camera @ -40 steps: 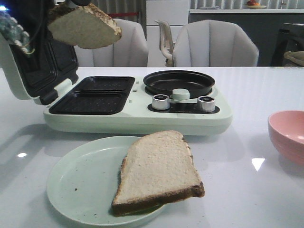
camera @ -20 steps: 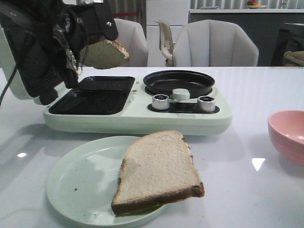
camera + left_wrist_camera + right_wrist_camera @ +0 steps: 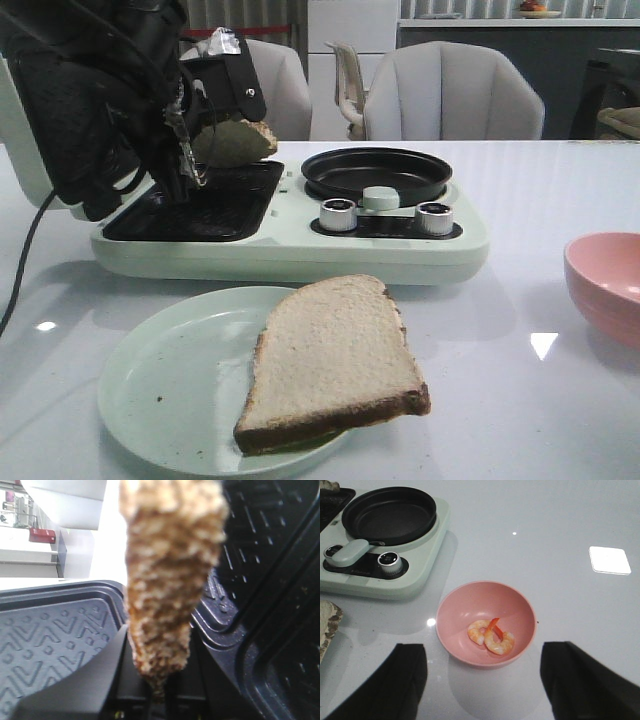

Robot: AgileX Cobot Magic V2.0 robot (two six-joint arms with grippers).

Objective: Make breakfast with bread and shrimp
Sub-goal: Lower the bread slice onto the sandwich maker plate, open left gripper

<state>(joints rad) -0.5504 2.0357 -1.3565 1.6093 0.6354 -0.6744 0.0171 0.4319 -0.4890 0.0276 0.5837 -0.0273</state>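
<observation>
The left gripper [image 3: 215,125] is holding one slice of bread [image 3: 235,143] over the grill tray [image 3: 195,205] of the pale green breakfast maker [image 3: 290,245], its jaws closed on the slice's edge. In the front view the slice is hanging just above the tray's far half, to the right of the open lid [image 3: 60,120], and whether it is touching the tray cannot be told. The left wrist view is showing the slice [image 3: 167,575] edge-on, tapering down into the gripper [image 3: 157,700], with the ribbed dark plates of the tray and lid on either side.

The second slice [image 3: 335,360] is lying flat on the pale green plate [image 3: 160,380] at the front of the table [image 3: 540,200], its crust corner hanging over the plate's rim on the right side.

The shrimp [image 3: 492,637] are sitting in the pink bowl [image 3: 465,607], two curled pieces touching each other near the bottom. The bowl is standing on the table to the right of the breakfast maker, well apart from the plate.

The right gripper [image 3: 482,685] is hovering above the table near the bowl, holding nothing; its two dark fingers [image 3: 395,680] are spread wide, one on each side of the bowl in the right wrist view.

The round pan [image 3: 377,172] is sitting on the right half of the breakfast maker, with two silver knobs [image 3: 339,214] in front of it.
</observation>
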